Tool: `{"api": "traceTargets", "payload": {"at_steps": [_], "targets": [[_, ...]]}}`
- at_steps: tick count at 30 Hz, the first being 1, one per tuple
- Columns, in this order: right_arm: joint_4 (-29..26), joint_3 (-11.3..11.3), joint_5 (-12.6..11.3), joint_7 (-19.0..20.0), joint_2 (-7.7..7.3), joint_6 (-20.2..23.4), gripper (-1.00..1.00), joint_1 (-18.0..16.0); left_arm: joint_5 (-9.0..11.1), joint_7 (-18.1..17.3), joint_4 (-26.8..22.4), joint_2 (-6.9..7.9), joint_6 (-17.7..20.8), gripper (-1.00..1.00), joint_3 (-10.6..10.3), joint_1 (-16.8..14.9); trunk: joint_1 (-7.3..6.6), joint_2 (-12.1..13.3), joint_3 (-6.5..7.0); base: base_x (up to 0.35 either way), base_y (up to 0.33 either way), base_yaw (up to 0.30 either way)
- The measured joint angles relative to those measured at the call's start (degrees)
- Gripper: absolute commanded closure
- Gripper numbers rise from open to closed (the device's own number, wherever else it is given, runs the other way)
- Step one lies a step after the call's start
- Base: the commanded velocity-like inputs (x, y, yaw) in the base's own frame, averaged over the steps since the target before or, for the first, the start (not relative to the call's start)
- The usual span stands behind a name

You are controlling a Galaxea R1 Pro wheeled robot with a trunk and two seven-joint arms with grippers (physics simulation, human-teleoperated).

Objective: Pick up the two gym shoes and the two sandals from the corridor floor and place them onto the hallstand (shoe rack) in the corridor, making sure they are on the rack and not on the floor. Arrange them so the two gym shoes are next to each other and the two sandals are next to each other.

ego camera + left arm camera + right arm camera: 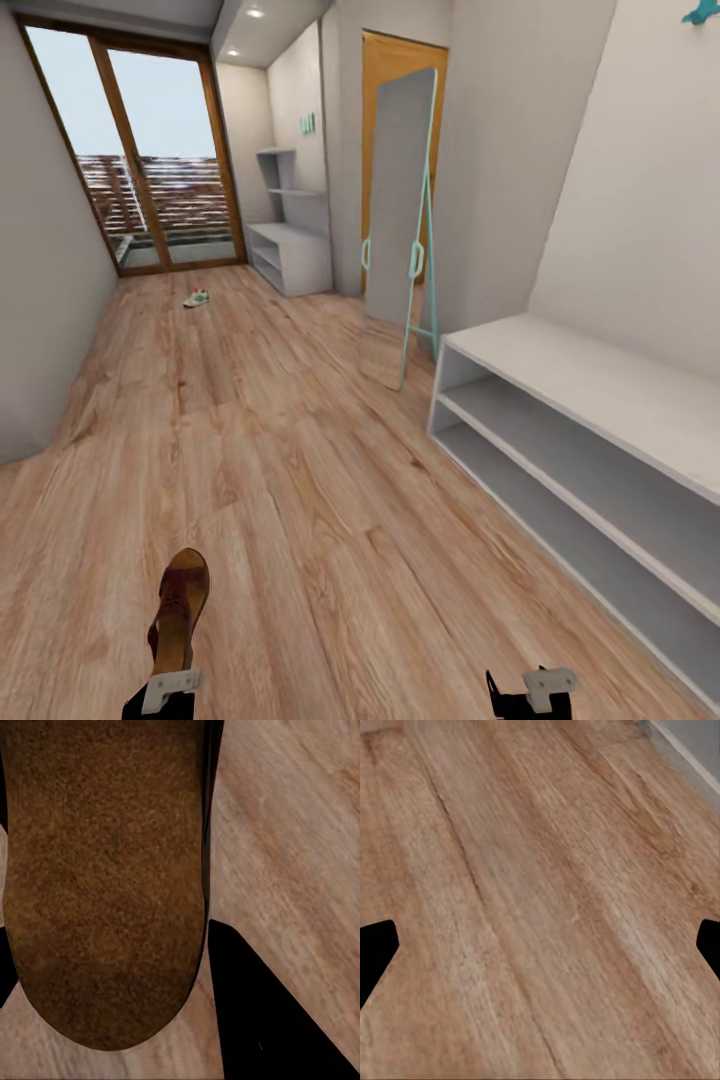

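I've got one sandal point(178, 612) in my left gripper point(160, 690), the jaws pinching it at the heel end so the toe sticks out ahead of me over the corridor floor point(300, 470). In the left wrist view the brown sole point(105, 877) sits right between the dark fingers point(262, 1020), which is why I read it as clamped and not merely resting. I'm carrying it low and forward, I think, so it clears my own base while I roll

My right gripper point(530, 695) is empty; in its wrist view the fingertips point(375, 956) sit wide at either edge with bare planks between, so those jaws are spread, ready for the next pickup

The hallstand point(290, 255) I'm after stands at the far end on the right, near the glass doors point(150, 160). One gym shoe point(196, 298) lies on the floor just short of it. The white rack point(600, 470) close on my right is the wrong one, and a leaning mirror point(400, 210) stands beyond it, so I judge there's a drive ahead
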Motion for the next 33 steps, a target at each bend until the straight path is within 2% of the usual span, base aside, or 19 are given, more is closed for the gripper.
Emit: {"api": "traceTargets", "payload": {"at_steps": [33], "targets": [[0.0,0.0,0.0,0.0,0.0,0.0,-1.0,0.0,0.1,0.0,0.0,0.09,0.0,1.0,0.0,0.0,0.0,0.0,-1.91,0.336,0.001,0.223]]}}
